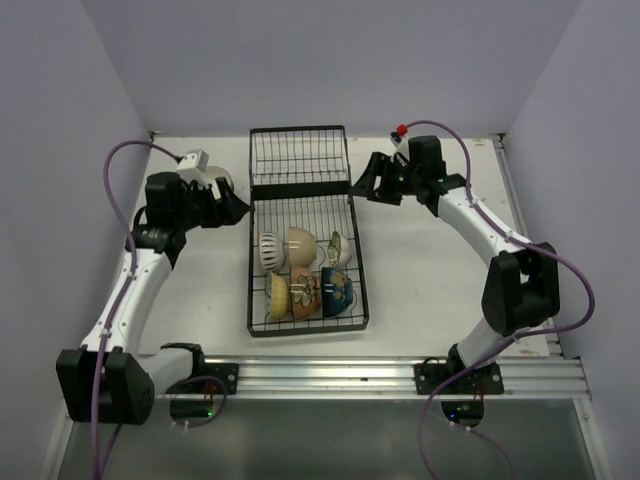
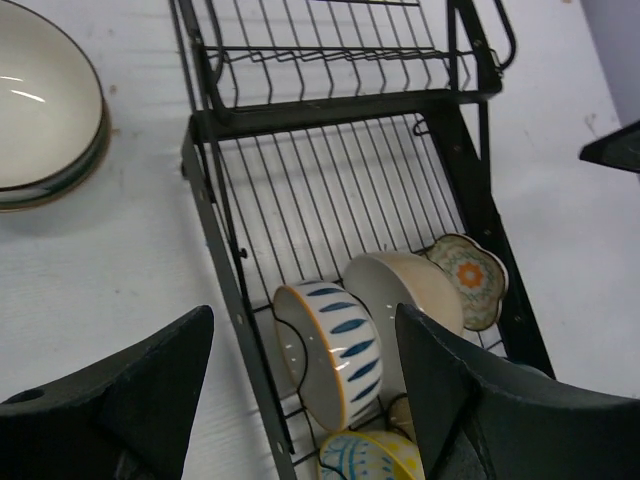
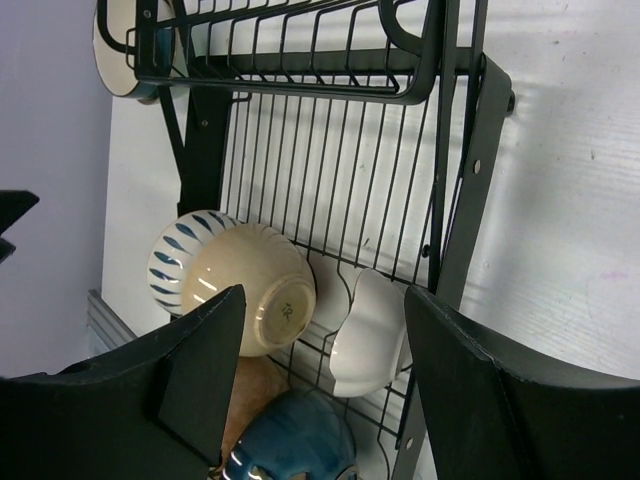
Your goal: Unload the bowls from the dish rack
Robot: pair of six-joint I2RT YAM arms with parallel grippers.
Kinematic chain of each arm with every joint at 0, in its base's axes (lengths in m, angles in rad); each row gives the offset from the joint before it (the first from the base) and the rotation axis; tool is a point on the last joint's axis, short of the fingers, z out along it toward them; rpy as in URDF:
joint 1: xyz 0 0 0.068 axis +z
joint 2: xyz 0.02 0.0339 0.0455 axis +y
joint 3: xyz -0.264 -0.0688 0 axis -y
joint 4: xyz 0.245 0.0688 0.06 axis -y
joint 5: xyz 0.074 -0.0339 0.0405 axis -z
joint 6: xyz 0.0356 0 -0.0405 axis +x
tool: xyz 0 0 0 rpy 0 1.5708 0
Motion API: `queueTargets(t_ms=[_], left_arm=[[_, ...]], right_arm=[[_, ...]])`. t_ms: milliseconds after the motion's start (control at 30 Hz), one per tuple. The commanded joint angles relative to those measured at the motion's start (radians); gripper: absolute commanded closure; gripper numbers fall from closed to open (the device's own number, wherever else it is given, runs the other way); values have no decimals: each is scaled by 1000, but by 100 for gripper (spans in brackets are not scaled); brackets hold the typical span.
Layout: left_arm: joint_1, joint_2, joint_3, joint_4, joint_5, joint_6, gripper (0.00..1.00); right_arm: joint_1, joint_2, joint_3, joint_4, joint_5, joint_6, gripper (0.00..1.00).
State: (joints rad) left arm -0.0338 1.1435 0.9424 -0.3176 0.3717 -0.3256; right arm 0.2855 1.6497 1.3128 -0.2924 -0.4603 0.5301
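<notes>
The black wire dish rack (image 1: pixel 300 170) lies mid-table. Its far section is bare; its near section holds several bowls on edge. They include a blue-striped white bowl (image 1: pixel 268 250) (image 2: pixel 335 350), a cream bowl (image 1: pixel 302 242) (image 3: pixel 250 285), a scalloped white bowl with a flower inside (image 1: pixel 338 250) (image 2: pixel 468 278) (image 3: pixel 368 335), a yellow bowl (image 1: pixel 279 296), a tan bowl (image 1: pixel 305 293) and a dark blue bowl (image 1: pixel 336 291) (image 3: pixel 295 440). My left gripper (image 1: pixel 238 208) (image 2: pixel 302 330) hangs open above the rack's left rail, beyond the striped bowl. My right gripper (image 1: pixel 360 186) (image 3: pixel 325 300) hangs open over the rack's right rail, holding nothing.
A cream bowl with a dark rim (image 2: pixel 40 110) (image 3: pixel 125 50) sits upright on the white table, left of the rack's far section. Lilac walls close in the table at the back and both sides. A metal rail (image 1: pixel 330 375) runs along the near edge.
</notes>
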Motion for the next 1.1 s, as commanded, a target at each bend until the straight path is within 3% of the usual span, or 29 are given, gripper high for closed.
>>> queueTargets(t_ms=[0, 167, 500, 1067], left_arm=[[3, -66, -62, 57, 168, -64, 23], [-3, -137, -117, 14, 190, -81, 23], [-24, -199, -344, 170, 279, -216, 25], [-100, -36, -422, 408, 220, -306, 29]], right_arm=[[-3, -60, -15, 4, 9, -28, 31], [-3, -45, -27, 10, 8, -28, 31], [-5, -45, -76, 33, -11, -28, 31], [-5, -37, -98, 48, -23, -30, 32]])
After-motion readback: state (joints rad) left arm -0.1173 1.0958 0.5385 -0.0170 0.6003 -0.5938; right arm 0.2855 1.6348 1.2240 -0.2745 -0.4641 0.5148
